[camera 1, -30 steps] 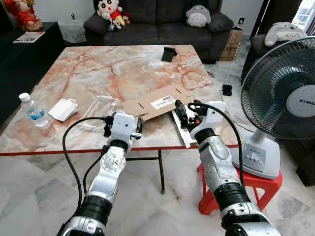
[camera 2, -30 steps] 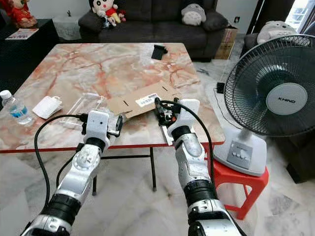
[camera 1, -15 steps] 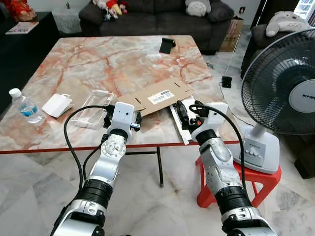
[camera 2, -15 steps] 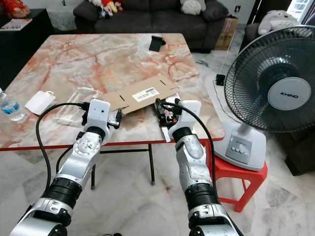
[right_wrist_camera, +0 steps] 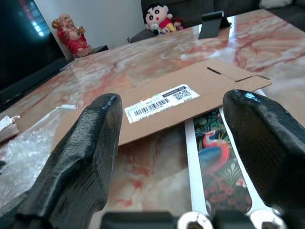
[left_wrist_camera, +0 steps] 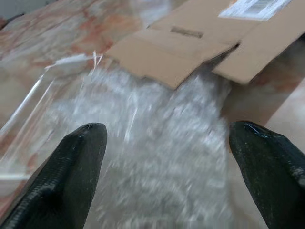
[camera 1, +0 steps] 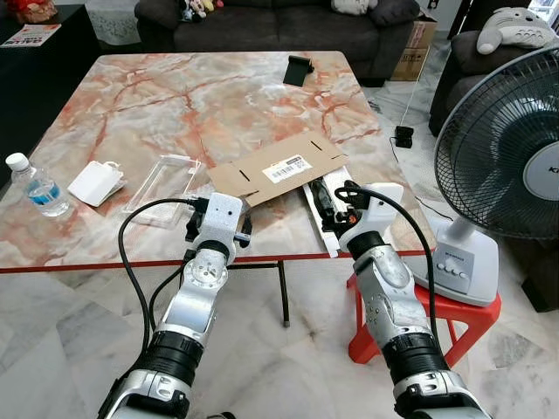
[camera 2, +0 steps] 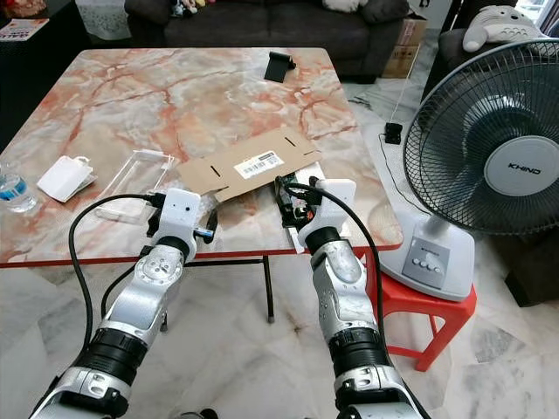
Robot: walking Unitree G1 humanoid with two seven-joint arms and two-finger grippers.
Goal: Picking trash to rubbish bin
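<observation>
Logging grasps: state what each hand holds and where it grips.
Nothing held. Left hand open over clear bubble wrap; right hand open before flat brown cardboard sheet.

"KHIND" on fan (camera 2: pixel 509 165) hub; barcode label on flattened cardboard (right_wrist_camera: pixel 162 98), digits too small to read

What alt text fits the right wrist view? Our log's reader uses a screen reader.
The right gripper, its two black fingers spread open, hovers low over a pink-veined marble table, aimed at a flattened brown cardboard sheet with a barcode label. A white-bordered card printed with a flamingo lies partly under the cardboard.
</observation>
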